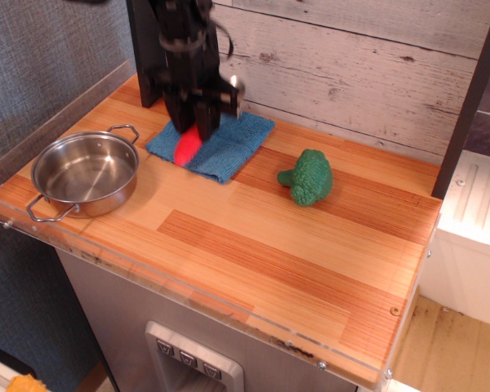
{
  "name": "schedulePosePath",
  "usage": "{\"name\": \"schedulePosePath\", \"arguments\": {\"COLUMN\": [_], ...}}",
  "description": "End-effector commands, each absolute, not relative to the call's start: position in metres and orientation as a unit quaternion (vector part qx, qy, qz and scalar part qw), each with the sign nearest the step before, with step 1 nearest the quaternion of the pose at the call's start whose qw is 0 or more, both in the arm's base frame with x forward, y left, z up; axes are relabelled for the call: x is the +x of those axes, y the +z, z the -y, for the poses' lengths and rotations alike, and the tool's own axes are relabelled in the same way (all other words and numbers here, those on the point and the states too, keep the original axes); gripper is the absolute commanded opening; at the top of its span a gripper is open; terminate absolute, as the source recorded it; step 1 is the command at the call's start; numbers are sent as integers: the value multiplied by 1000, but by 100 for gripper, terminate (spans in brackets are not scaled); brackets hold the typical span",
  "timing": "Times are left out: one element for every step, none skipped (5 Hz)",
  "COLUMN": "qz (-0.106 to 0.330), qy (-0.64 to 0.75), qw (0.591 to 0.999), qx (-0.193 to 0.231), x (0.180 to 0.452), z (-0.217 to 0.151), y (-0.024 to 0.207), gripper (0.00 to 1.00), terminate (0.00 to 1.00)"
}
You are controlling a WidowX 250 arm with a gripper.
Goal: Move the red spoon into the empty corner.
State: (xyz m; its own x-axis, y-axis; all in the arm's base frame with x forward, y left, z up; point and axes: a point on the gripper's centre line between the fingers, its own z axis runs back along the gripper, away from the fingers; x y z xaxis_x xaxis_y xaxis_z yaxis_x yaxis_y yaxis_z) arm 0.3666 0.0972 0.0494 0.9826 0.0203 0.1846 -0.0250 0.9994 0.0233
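My black gripper [194,124] hangs over the blue cloth [224,143] at the back left of the counter, blurred by motion. It is shut on the red spoon [186,147], whose rounded tip sticks out below the fingers, lifted just above the cloth. The bare corner [355,331] of the striped wooden counter lies at the front right, rimmed by a clear plastic strip with small screws, far from the gripper.
A steel pot [86,171] with two handles stands at the left front of the cloth. A green knobbly toy [309,177] lies right of the cloth. A plank wall runs along the back.
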Motion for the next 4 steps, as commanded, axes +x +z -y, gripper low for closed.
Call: {"name": "schedulePosePath", "arguments": {"qz": [146,122,109,104], "qy": [5,-32,-61,-80], "qw": [989,992,991,991], "qx": [1,-24,-42,-37], "x": [359,343,318,298], "z": [-77,-31,6,32], "y": [103,105,106,102], "gripper": [0,0,0,0], "terminate": [0,0,0,0]}}
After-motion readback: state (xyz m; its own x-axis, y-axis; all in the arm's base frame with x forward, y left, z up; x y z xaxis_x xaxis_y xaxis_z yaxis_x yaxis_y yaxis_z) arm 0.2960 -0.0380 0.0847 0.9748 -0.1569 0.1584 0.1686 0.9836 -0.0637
